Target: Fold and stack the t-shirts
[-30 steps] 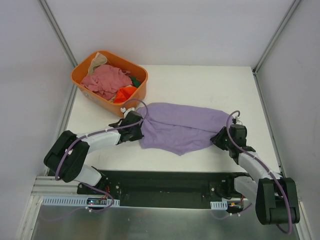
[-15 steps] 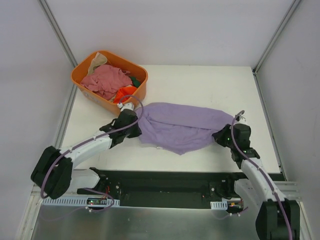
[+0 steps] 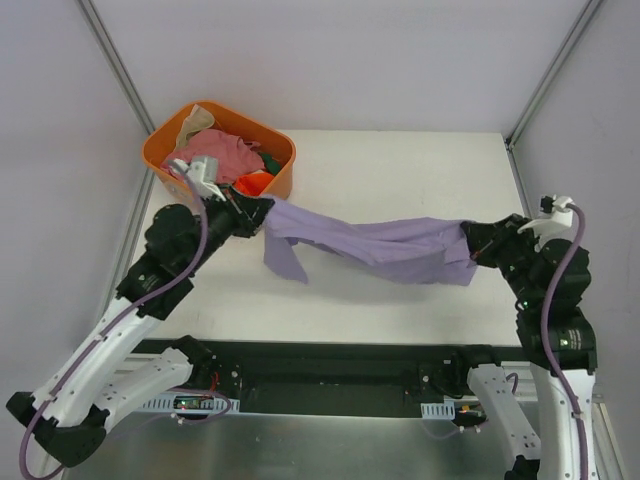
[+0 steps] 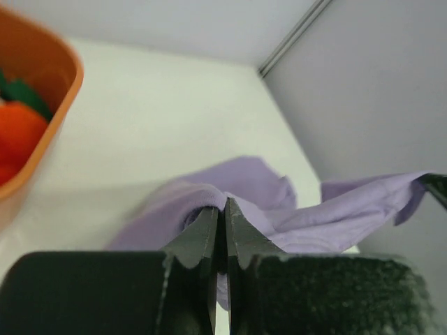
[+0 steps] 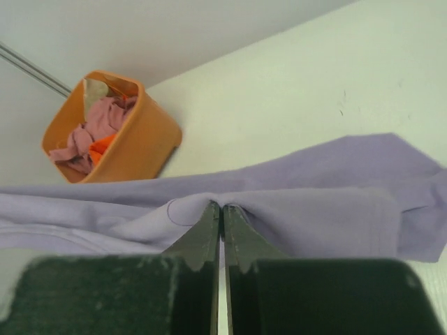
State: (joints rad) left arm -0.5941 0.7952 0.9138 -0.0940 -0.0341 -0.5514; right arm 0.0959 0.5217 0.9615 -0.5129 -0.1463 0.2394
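1. Top external view: a lavender-purple t-shirt stretches as a long, rumpled band across the middle of the frame. It hangs above the white tabletop, with a soft shadow beneath it.
2. At the band's left end, the left tool is pinched closed on the cloth. A loose flap of the shirt hangs down just beside it.
3. At the band's right end, the right tool is likewise clamped on the shirt.
4. Left wrist view: the two dark fingers meet at their tips, with purple cloth bunched between them.
5. Right wrist view: the fingers press together on a fold of the same shirt, which spreads to both sides of the frame.
6. In the upper left of the top view, just beyond the left tool, sits an orange tub. It holds a crumpled dusty pink t-shirt, an orange t-shirt, a beige t-shirt and some dark green cloth.
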